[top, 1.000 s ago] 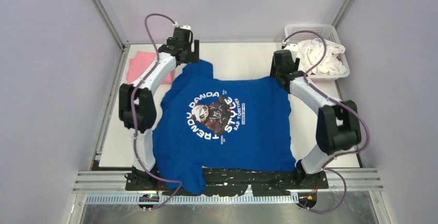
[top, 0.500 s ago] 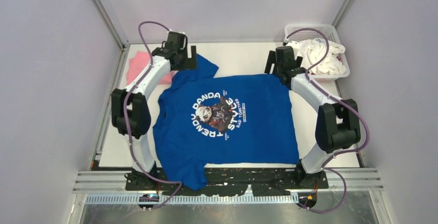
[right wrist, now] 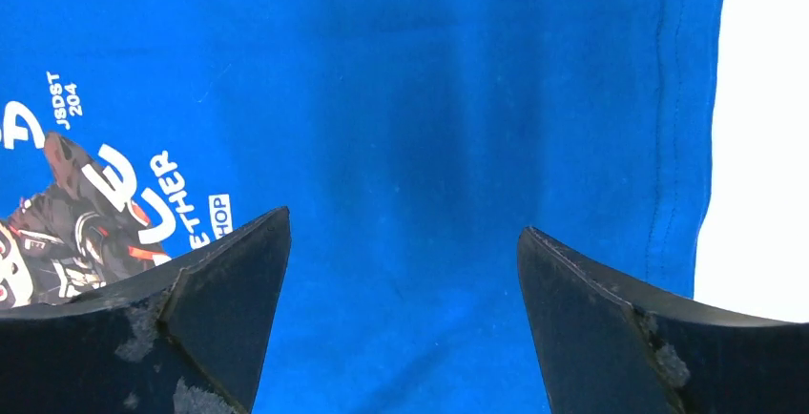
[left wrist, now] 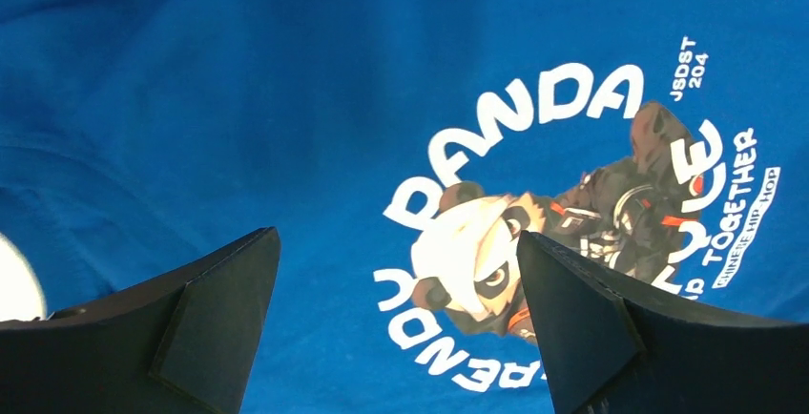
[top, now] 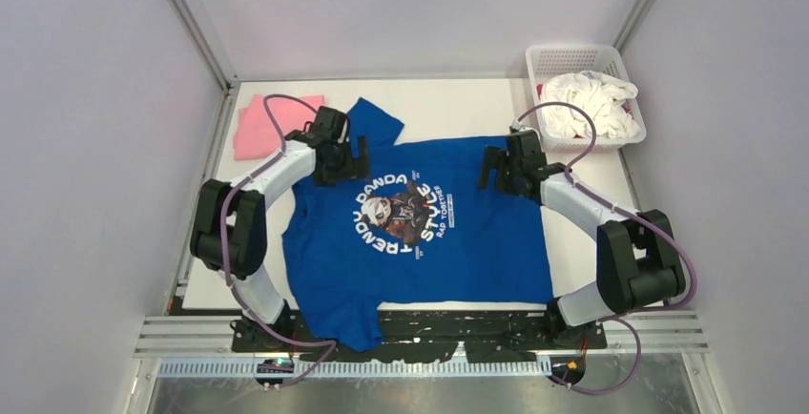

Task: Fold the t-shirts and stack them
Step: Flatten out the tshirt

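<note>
The royal blue t-shirt [top: 477, 242] lies spread flat on the white table, panda print [top: 405, 212] up, one sleeve hanging over the near edge. It fills the left wrist view [left wrist: 238, 80] and the right wrist view [right wrist: 429, 99]. The folded pink t-shirt [top: 256, 126] lies at the far left. My left gripper [top: 345, 159] is open and empty just above the shirt's far left shoulder; its fingers [left wrist: 210, 309] are at the print's far left edge. My right gripper [top: 499, 168] is open and empty above the shirt's far right part, near its hem [right wrist: 673, 147].
A white mesh basket [top: 572, 56] holding white cloth stands at the far right corner. Grey walls and metal posts close in the table on three sides. Bare white table [top: 448, 109] shows behind the shirt.
Both grippers have let go of the shirt's far edge and drawn back toward the near side, now over the shirt. The shirt has settled flat.
</note>
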Controlling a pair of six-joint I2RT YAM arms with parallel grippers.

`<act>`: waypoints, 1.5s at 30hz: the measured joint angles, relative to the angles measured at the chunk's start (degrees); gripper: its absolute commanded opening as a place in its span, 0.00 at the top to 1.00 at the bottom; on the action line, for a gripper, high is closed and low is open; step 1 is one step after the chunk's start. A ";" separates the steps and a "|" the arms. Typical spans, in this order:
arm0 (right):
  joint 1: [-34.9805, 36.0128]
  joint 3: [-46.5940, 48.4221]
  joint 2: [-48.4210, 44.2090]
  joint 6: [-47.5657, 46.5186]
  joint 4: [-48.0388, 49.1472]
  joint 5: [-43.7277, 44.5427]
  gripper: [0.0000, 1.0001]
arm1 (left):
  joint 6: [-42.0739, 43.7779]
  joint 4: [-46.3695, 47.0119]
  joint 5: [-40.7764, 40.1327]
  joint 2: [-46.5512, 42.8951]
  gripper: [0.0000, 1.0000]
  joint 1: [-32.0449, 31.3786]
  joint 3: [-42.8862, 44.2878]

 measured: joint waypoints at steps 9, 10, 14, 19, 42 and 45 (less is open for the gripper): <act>-0.02 -0.26 4.13 0.66 0.57 -0.94 0.05 | -3.13 1.60 4.17 9.51 0.00 -0.85 3.37; -0.02 -0.20 5.18 0.76 0.70 -0.96 0.04 | -3.23 1.33 4.22 10.91 0.00 -0.83 4.39; -0.46 0.44 8.20 1.36 0.96 -1.14 0.04 | -3.48 -0.33 4.81 14.99 0.00 -0.83 9.88; -2.45 2.43 10.49 2.12 3.08 -2.62 0.05 | -4.31 -3.34 6.84 21.07 0.00 -0.72 18.80; -9.90 16.83 23.85 5.05 8.44 -12.26 0.05 | -7.02 -14.82 22.25 45.09 0.00 4.72 57.92; -10.16 17.31 24.17 5.22 8.41 -12.26 0.04 | -7.63 -14.23 23.87 46.01 0.00 5.42 59.25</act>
